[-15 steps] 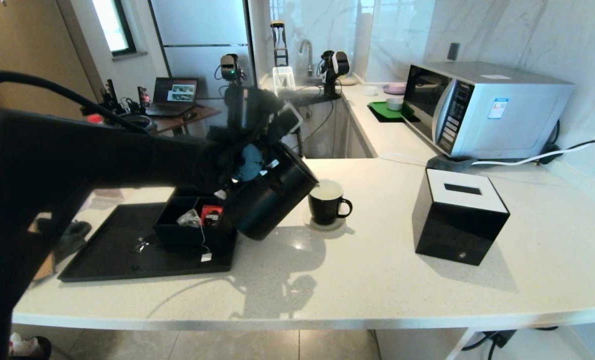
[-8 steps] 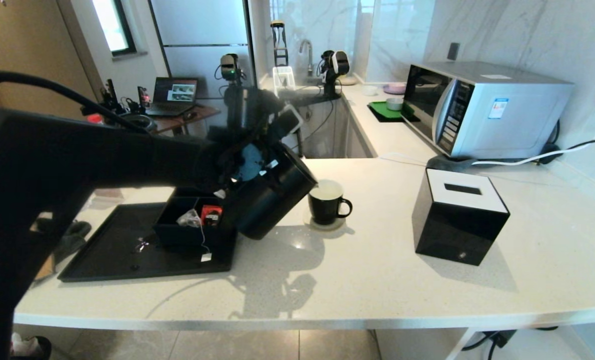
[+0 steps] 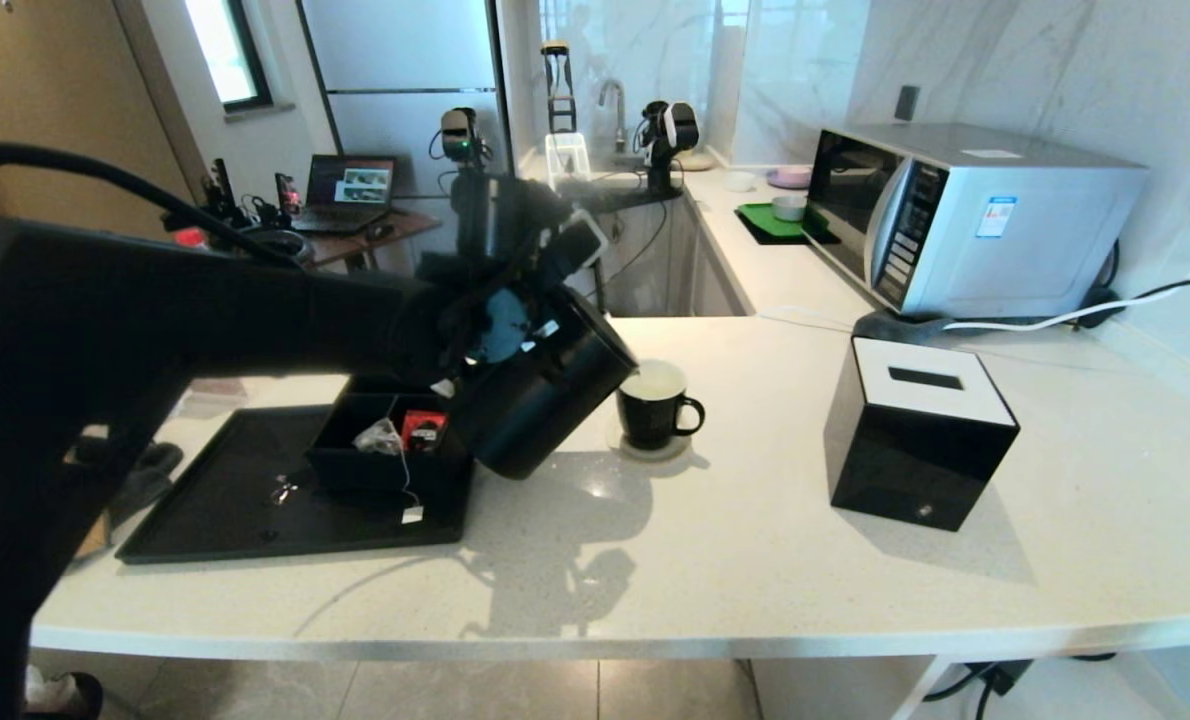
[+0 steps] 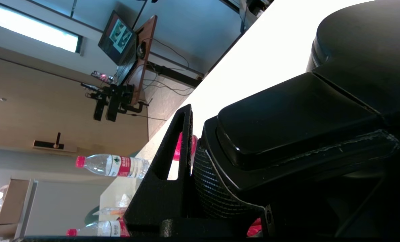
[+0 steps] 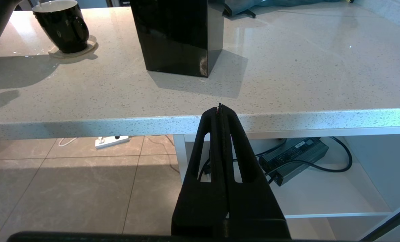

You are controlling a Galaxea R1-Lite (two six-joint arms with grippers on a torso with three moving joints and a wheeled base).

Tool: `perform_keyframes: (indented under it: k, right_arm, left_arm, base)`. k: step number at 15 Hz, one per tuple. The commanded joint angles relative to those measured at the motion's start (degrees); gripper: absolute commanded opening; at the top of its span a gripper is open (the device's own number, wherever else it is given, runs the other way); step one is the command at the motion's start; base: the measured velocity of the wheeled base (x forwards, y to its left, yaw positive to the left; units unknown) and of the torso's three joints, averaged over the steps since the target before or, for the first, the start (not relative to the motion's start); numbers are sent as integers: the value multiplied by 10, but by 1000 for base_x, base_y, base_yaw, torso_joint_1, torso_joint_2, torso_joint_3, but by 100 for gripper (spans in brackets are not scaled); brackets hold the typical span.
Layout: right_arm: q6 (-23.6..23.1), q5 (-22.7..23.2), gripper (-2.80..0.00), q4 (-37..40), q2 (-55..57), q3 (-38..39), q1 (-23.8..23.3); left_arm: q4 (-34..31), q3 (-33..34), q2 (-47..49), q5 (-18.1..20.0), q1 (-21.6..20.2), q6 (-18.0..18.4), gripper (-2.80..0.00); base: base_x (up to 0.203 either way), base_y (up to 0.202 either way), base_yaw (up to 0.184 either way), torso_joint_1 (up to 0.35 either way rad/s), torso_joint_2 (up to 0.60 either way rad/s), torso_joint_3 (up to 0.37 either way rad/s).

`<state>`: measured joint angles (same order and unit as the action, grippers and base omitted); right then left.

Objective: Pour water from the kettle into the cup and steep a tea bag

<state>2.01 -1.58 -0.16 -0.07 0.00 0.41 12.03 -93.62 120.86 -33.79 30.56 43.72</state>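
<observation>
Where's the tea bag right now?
In the head view, the tea bag sits in the black box on the tray, left of the tilted kettle and beside a red packet; its string hangs over the box front.

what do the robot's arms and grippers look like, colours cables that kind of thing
Both are matte black. The left arm is a thick boxy link with a black cable arching over it and a blue patch near the wrist. The left gripper has a slotted triangular finger and a cross-hatched pad. The right gripper has two slotted, tapering fingers.
</observation>
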Motion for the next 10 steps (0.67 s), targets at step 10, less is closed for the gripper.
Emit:
perform_keyframes:
  k: [10]
  right_arm:
    - [0,0,-280,0,1,0,0]
  left_arm:
    - [1,-2,5,-2,3,5,-280]
  base:
    - [0,0,0,0,0,0]
